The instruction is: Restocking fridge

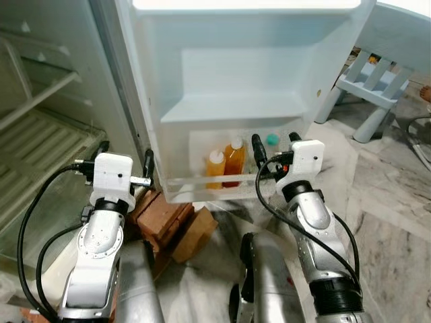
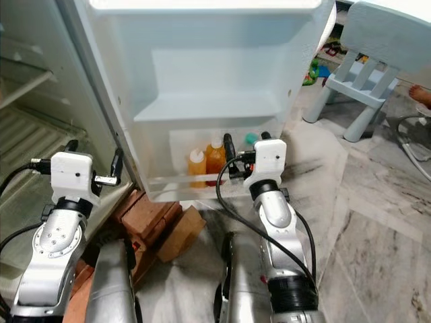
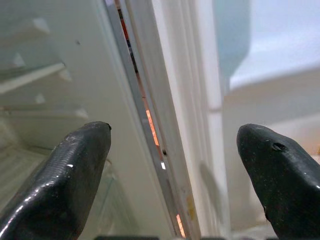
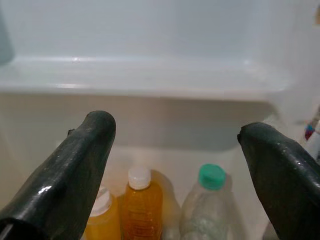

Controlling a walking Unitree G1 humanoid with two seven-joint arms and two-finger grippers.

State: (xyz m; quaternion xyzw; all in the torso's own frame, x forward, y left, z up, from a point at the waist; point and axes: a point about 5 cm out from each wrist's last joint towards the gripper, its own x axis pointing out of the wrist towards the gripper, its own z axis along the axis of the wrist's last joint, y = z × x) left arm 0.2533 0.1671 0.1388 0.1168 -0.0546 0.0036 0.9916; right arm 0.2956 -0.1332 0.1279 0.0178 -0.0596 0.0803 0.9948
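A marble floor [image 1: 397, 222] is seen below an open fridge door [image 1: 236, 81], with stacked bricks [image 1: 165, 219] at its hinge side and a pale blue chair [image 1: 380, 77] beyond. In the lowest door shelf [image 1: 202, 185], two orange juice bottles [image 1: 225, 167] and a clear bottle with a green cap [image 4: 210, 200] are stood close together. The right gripper [image 1: 275, 145] is held released, empty, just before that shelf; the left gripper [image 1: 124, 158] is spread wide near the door's hinge edge. A careless reach could topple the bottles or strike the shelf rail.
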